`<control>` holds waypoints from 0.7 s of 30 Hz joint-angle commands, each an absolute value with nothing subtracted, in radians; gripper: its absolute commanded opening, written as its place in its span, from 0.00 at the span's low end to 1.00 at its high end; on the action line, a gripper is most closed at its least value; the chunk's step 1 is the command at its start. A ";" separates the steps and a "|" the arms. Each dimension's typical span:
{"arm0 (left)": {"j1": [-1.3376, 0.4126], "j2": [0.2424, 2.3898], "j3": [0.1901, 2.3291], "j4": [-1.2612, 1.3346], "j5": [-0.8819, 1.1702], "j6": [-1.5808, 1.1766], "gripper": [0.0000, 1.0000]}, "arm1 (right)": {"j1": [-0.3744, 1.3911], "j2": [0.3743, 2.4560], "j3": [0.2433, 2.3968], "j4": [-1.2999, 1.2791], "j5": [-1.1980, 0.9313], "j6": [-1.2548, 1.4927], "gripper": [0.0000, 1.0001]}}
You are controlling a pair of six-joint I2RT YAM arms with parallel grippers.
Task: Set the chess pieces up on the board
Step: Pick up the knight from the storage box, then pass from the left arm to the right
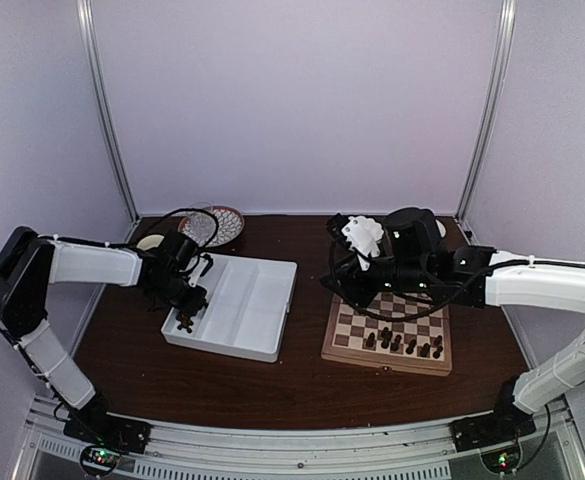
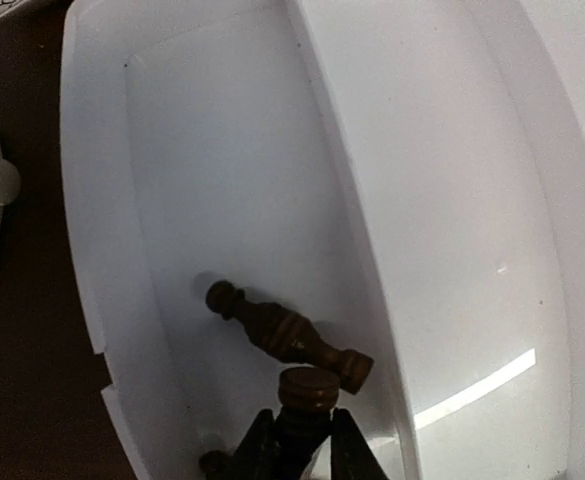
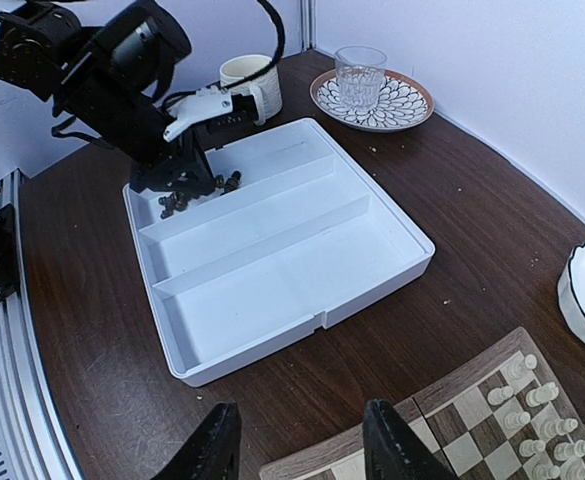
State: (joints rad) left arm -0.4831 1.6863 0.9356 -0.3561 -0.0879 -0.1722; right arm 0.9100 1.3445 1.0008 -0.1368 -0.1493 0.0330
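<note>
The left end effector (image 2: 305,452) is pinched on a dark chess piece (image 2: 308,392) in the end compartment of the tray (image 2: 82,250). The right end effector (image 3: 302,445) is held spread near the board (image 3: 482,425). Gripped so narrowly, the round piece could be twisted loose when lifted.

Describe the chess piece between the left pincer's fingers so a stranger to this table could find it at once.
Find the white divided tray left of the chessboard and look in its compartment farthest from the board. There, one dark brown piece stands upright between the fingertips of the left pincer, while its neighbour lies flat on its side.
</note>
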 commanded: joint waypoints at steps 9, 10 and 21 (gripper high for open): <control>-0.474 1.249 0.704 -0.044 0.234 -0.404 0.18 | 0.910 1.235 0.901 -0.004 -0.163 0.112 0.45; -0.474 1.236 0.688 0.005 0.291 -0.463 0.18 | 0.910 1.224 0.886 0.029 -0.161 0.122 0.48; -0.607 1.302 0.575 0.609 0.447 -0.955 0.16 | 0.915 1.060 0.657 0.376 -0.186 0.210 0.49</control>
